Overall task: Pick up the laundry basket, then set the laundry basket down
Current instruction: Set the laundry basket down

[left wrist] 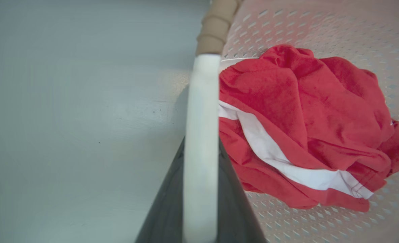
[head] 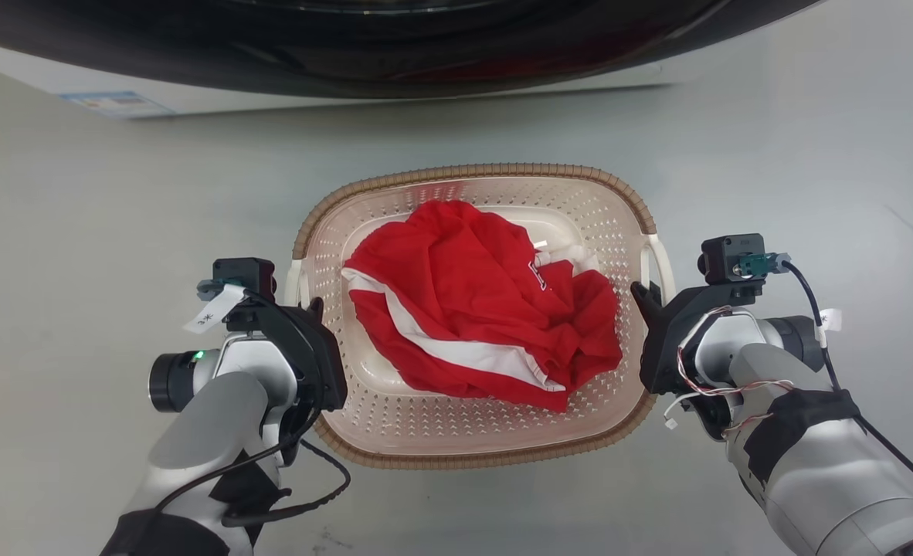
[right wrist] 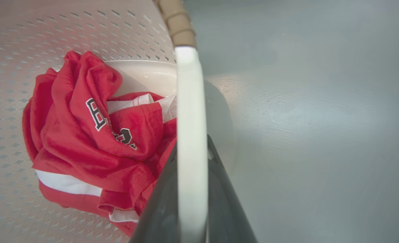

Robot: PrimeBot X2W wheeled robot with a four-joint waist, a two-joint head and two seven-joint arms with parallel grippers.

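Flanked the laundry basket (head: 456, 428) — left gripper (head: 313, 320) and right gripper (head: 646, 305) at opposite sides. Clenched jaws on its white side handles (left wrist: 201, 135), one each.

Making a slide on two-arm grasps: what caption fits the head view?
Left gripper and right gripper hold the basket by its side handles, red garment inside.
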